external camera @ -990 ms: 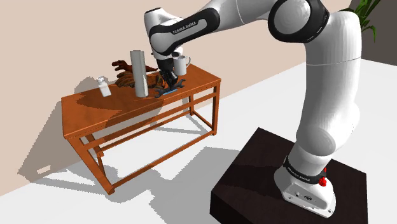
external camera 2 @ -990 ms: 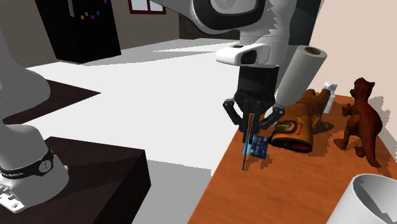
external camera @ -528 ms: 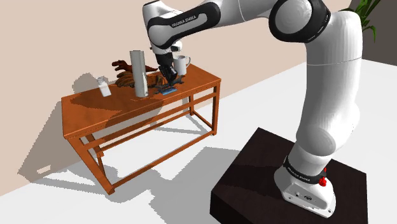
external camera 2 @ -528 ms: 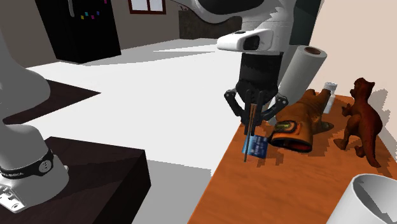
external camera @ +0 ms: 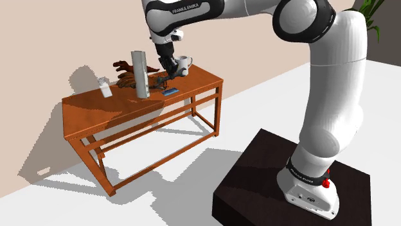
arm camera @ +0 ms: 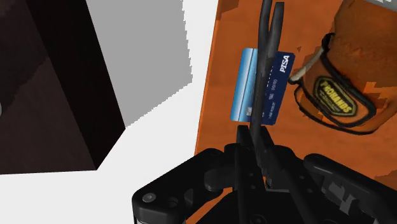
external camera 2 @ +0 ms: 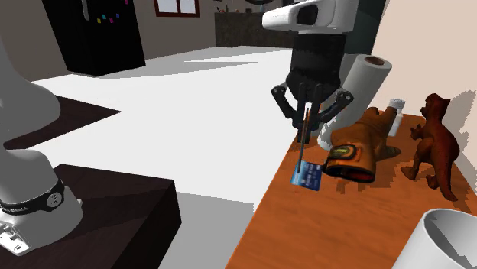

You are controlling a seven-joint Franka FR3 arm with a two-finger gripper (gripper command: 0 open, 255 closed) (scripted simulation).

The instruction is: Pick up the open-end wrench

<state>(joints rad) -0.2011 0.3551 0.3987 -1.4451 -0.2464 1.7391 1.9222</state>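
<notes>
A thin dark open-end wrench point(external camera 2: 303, 150) hangs almost upright above the orange-brown table point(external camera: 115, 117), clasped between the black fingers of my gripper point(external camera 2: 309, 127). Its lower end is in the air over a blue card point(external camera 2: 309, 176) lying near the table's edge. In the wrist view the wrench point(arm camera: 266, 57) runs straight out from the shut gripper point(arm camera: 254, 143) and crosses the blue card point(arm camera: 261, 86). From the shoulder camera the gripper point(external camera: 168, 72) hovers over the table's right half, above the card point(external camera: 170, 92).
A tall grey roll point(external camera: 140, 74) stands just beside the gripper. An orange work glove point(external camera 2: 355, 149), a brown dinosaur figure point(external camera 2: 436, 145), a white mug point(external camera: 183, 64) and a small white bottle point(external camera: 105, 86) share the table. The dark stand point(external camera: 289, 186) sits on the floor.
The gripper has risen from the table with the wrench clamped in it. The wrench's lower end has left the surface near the blue card, which stayed put.
</notes>
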